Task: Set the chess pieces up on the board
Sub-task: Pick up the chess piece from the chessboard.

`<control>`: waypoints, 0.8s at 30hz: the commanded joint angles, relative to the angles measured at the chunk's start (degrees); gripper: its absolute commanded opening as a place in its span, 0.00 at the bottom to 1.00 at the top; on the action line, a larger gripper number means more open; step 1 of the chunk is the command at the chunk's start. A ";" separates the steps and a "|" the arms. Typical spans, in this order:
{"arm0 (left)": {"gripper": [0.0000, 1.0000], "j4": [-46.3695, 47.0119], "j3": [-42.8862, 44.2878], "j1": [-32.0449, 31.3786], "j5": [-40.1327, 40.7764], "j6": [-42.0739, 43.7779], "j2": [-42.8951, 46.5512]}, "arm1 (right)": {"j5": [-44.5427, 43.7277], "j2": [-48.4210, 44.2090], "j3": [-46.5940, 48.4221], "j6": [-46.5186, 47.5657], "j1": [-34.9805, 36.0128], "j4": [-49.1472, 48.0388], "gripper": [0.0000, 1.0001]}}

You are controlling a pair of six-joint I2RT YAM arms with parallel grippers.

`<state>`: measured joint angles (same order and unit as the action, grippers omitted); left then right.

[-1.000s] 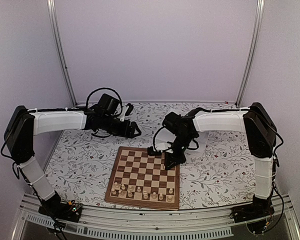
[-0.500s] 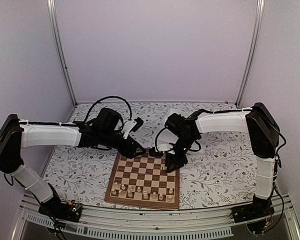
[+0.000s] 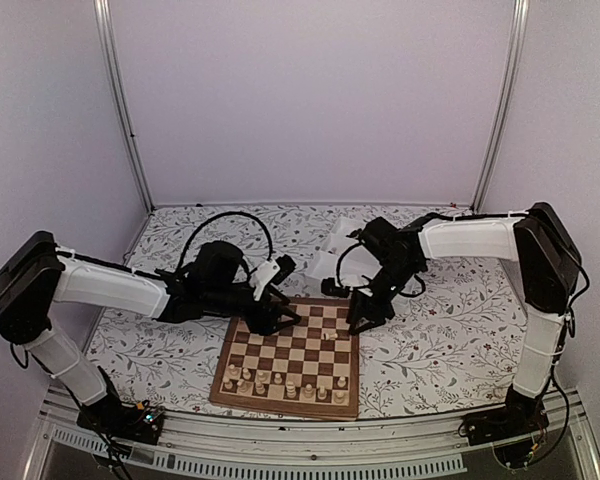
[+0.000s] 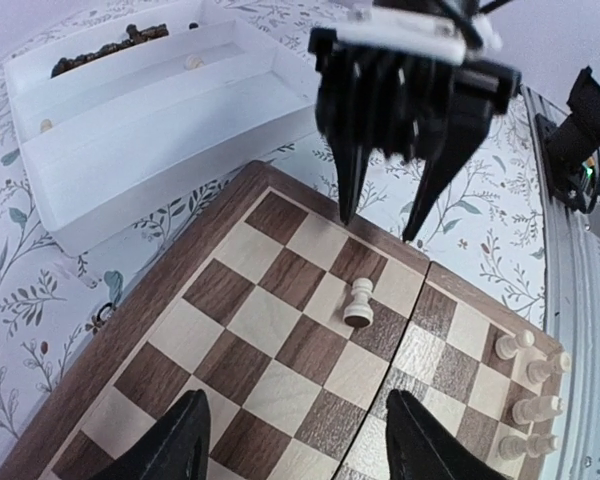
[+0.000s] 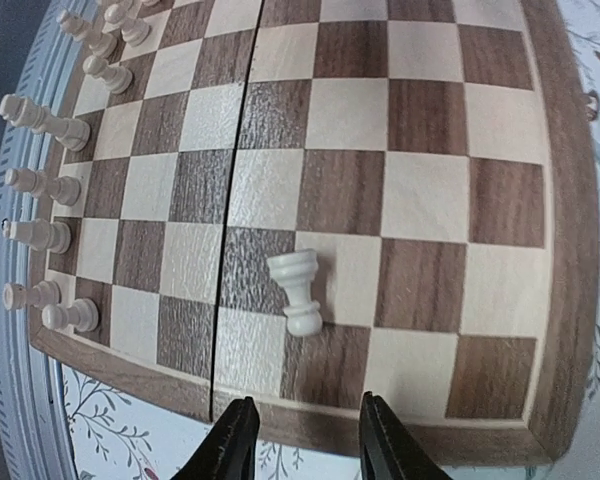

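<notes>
The board (image 3: 280, 345) lies at the table's near middle. Several pale chess pieces (image 3: 285, 385) stand in rows along its near edge. One pale piece (image 5: 298, 290) lies on its side near the board's far right edge; it also shows in the left wrist view (image 4: 359, 302). My right gripper (image 5: 305, 440) is open and empty just off that edge, its jaws either side of the piece's line. My left gripper (image 4: 298, 440) is open and empty above the board's far left part, facing the right gripper (image 4: 380, 220).
A white two-compartment tray (image 4: 160, 130) sits behind the board, with dark pieces (image 4: 105, 45) in its far compartment and a few pale ones loose. In the top view the tray (image 3: 338, 240) is partly hidden by the right arm. Flowered cloth covers the table.
My left arm has swung from the back left to the board's far left corner. My right gripper has drawn back from over the board to its right edge; the pale piece now lies there.
</notes>
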<state>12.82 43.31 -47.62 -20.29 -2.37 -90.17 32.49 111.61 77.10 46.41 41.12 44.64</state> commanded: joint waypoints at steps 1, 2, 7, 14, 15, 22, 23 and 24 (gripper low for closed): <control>0.60 3.64 2.34 -1.75 -0.64 3.71 -3.86 | 4.76 -8.16 -2.59 1.27 -4.43 -1.77 0.38; 0.58 2.04 4.40 -2.25 -0.27 4.61 -5.12 | 5.17 -9.57 -3.43 1.22 -5.34 -2.28 0.38; 0.53 -4.71 10.16 -5.03 2.08 9.14 -10.27 | 7.91 -15.12 -6.20 -1.00 -10.33 -5.26 0.39; 0.54 -8.41 14.02 -7.56 4.79 11.36 -13.98 | 9.69 -19.10 -7.10 -3.16 -16.28 -6.88 0.40; 0.55 -8.76 14.53 -7.86 5.23 11.50 -14.53 | 9.85 -19.22 -7.31 -3.24 -16.41 -6.97 0.40; 0.55 -11.37 17.82 -9.53 7.03 12.45 -17.99 | 10.16 -19.21 -7.81 -3.61 -16.55 -7.38 0.40; 0.54 -11.80 18.34 -9.71 7.17 12.65 -18.45 | 10.14 -19.30 -7.84 -3.61 -16.60 -7.44 0.40; 0.52 -12.22 18.83 -9.86 7.34 12.91 -18.98 | 10.14 -19.32 -7.92 -3.61 -16.59 -7.46 0.40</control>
<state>3.03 59.55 -56.21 -14.24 8.86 -107.26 41.23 93.71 69.69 43.44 24.38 38.09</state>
